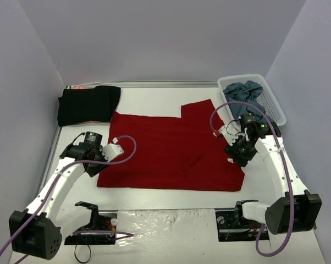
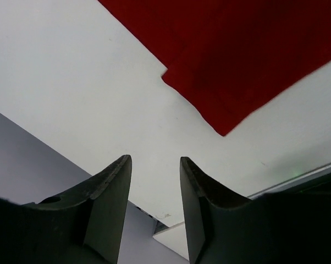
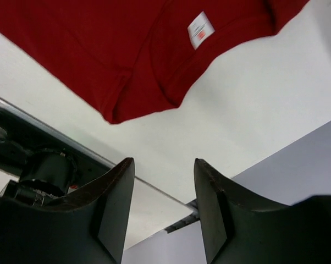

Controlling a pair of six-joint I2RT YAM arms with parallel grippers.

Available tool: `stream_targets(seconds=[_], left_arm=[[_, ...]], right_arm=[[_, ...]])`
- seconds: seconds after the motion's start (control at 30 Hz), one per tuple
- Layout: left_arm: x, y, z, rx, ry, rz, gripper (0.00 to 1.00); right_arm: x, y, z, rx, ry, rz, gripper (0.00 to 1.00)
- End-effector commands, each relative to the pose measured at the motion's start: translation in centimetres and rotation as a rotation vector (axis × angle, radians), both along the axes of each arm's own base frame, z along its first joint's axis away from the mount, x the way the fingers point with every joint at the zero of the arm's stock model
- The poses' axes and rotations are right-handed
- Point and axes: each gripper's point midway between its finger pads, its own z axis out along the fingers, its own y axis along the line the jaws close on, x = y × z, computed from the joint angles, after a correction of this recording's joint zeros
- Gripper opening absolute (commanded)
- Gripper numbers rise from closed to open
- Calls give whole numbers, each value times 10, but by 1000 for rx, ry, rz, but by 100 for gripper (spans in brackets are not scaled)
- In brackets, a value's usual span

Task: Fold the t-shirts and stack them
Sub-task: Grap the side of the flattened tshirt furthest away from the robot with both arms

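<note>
A dark red t-shirt [image 1: 171, 151] lies spread flat on the middle of the white table [image 1: 149, 96], one sleeve pointing to the back right. My left gripper [image 1: 93, 165] is at its near-left corner, open and empty; the left wrist view shows the left gripper [image 2: 154, 159] over bare table just short of the red cloth's corner [image 2: 237, 49]. My right gripper [image 1: 235, 158] hovers at the shirt's right edge, open too. In the right wrist view the right gripper [image 3: 163, 161] is clear of the red shirt [image 3: 99, 49], whose collar label [image 3: 200, 29] shows. A folded black t-shirt [image 1: 88, 104] lies at the back left.
A white lattice basket [image 1: 275, 107] at the back right holds a crumpled blue-grey t-shirt [image 1: 243, 92]. Grey walls close in the table on the left, back and right. Both arm bases and loose cables sit at the near edge.
</note>
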Motion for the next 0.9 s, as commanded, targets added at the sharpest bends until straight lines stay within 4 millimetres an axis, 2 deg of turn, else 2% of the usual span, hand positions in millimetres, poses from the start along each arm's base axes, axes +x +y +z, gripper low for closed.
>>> stream_targets(seconds=[0.0,0.03,0.07,0.13,0.17,0.2,0.23,0.27,0.33,0.37,0.4,0.43,0.47,0.5,0.6,0.67,0.83,0.87], left_arm=[[49,-10,28,-70,-155,111,39],[59,-19,26,-111,-144,128,40],[80,-26,32,-151,-170,176,40],[103,-30,40,-181,-205,237,41],[125,-36,58,-227,-260,284,40],[137,-40,49,-230,-233,301,41],[147,-43,50,-246,-235,308,41],[168,-48,50,-260,-237,318,41],[187,-52,50,-275,-246,332,41],[205,-55,58,-291,-281,336,41],[215,-55,46,-283,-260,351,42],[224,-55,43,-284,-263,365,42],[236,-56,36,-280,-252,374,42],[241,-56,31,-278,-245,379,42],[259,-56,19,-276,-244,381,42],[267,-55,8,-271,-233,383,45],[292,-54,3,-271,-261,387,49],[296,-53,-3,-270,-259,391,49]], right_arm=[[37,13,18,70,-81,-11,44],[59,18,24,95,-152,-49,44],[76,24,28,127,-175,-59,44],[103,32,34,172,-224,-87,44],[121,37,35,187,-224,-92,44],[134,40,36,203,-234,-93,44],[144,46,36,233,-233,-113,44],[164,49,33,243,-228,-122,44],[183,53,29,256,-215,-146,44],[193,54,14,254,-175,-153,44],[206,56,20,256,-197,-149,44],[213,58,17,258,-195,-149,44],[219,59,4,259,-164,-155,44],[227,61,7,263,-176,-153,44],[238,67,-5,270,-156,-141,43],[241,71,-13,273,-136,-129,43],[243,75,-26,262,-111,-114,43],[242,77,-32,265,-95,-110,43]])
